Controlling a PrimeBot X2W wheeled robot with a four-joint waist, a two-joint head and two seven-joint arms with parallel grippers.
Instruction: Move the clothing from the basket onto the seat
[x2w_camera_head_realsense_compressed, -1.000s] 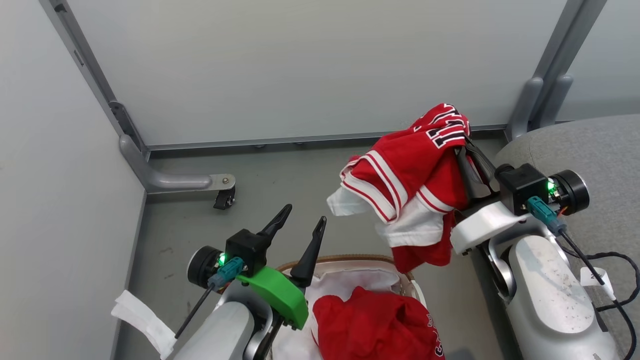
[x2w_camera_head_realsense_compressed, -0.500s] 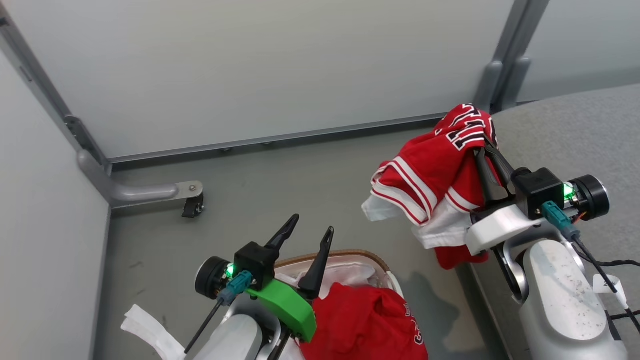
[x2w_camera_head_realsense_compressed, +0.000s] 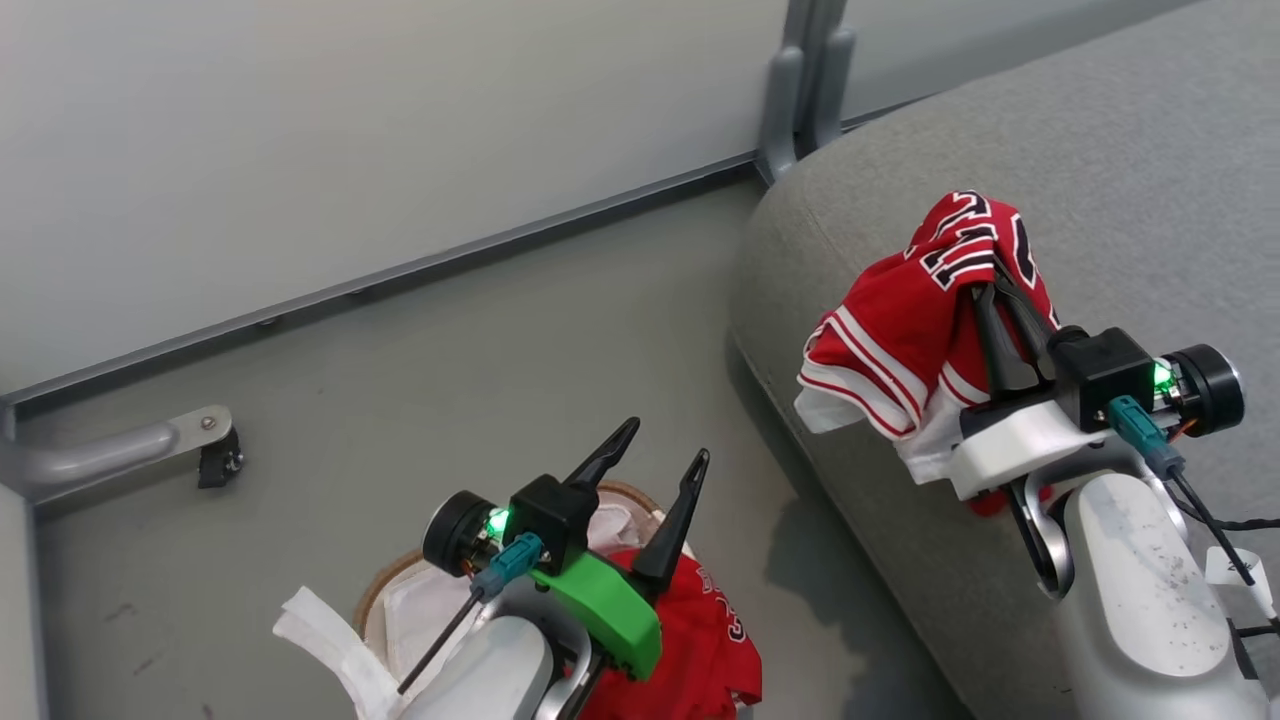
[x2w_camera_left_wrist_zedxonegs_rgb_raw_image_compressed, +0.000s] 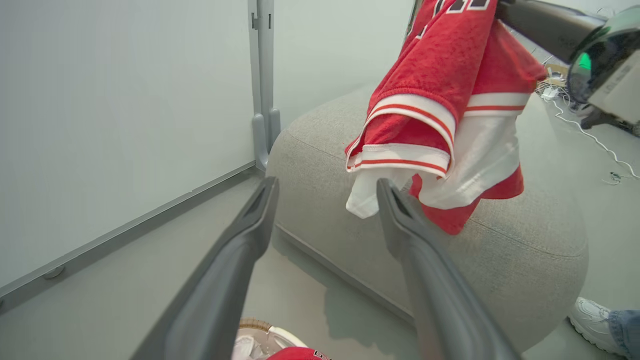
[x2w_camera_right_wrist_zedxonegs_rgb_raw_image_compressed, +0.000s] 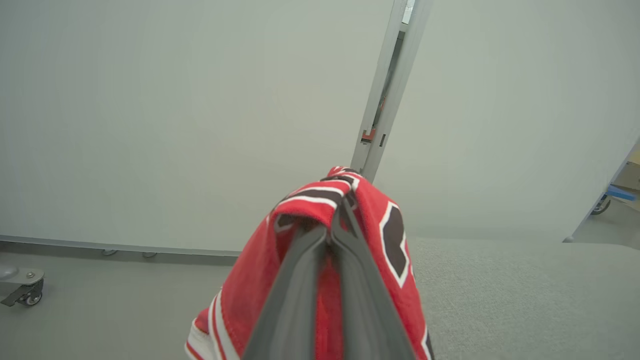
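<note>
Over the rounded near edge of the grey seat (x2w_camera_head_realsense_compressed: 1100, 150), as the head view shows it, the right end effector (x2w_camera_head_realsense_compressed: 990, 288) is clenched on the striped red garment (x2w_camera_head_realsense_compressed: 900, 330). The cloth hangs bunched from the fingers with its black numerals uppermost. At lower left the left end effector (x2w_camera_head_realsense_compressed: 665, 445) hovers released and empty above the basket (x2w_camera_head_realsense_compressed: 385, 590). The basket stands on the floor (x2w_camera_head_realsense_compressed: 450, 380) near the seat. A second red garment (x2w_camera_head_realsense_compressed: 700, 640), lettered in white, lies in the basket.

From the left wrist, the left end effector (x2w_camera_left_wrist_zedxonegs_rgb_raw_image_compressed: 327, 185) has its fingers wide apart with nothing between them. Beyond them the striped red garment (x2w_camera_left_wrist_zedxonegs_rgb_raw_image_compressed: 440, 75) dangles in front of the seat (x2w_camera_left_wrist_zedxonegs_rgb_raw_image_compressed: 525, 240); whether its hem touches the cushion cannot be told. The basket (x2w_camera_left_wrist_zedxonegs_rgb_raw_image_compressed: 252, 325) rim shows at the bottom edge, and a person's shoe (x2w_camera_left_wrist_zedxonegs_rgb_raw_image_compressed: 590, 320) at lower right.

From the right wrist, the right end effector (x2w_camera_right_wrist_zedxonegs_rgb_raw_image_compressed: 332, 225) has its fingers pressed together, with the striped red garment (x2w_camera_right_wrist_zedxonegs_rgb_raw_image_compressed: 380, 220) draped over their tips. The seat (x2w_camera_right_wrist_zedxonegs_rgb_raw_image_compressed: 525, 290) lies behind to the right, under a pale wall (x2w_camera_right_wrist_zedxonegs_rgb_raw_image_compressed: 150, 125).
</note>
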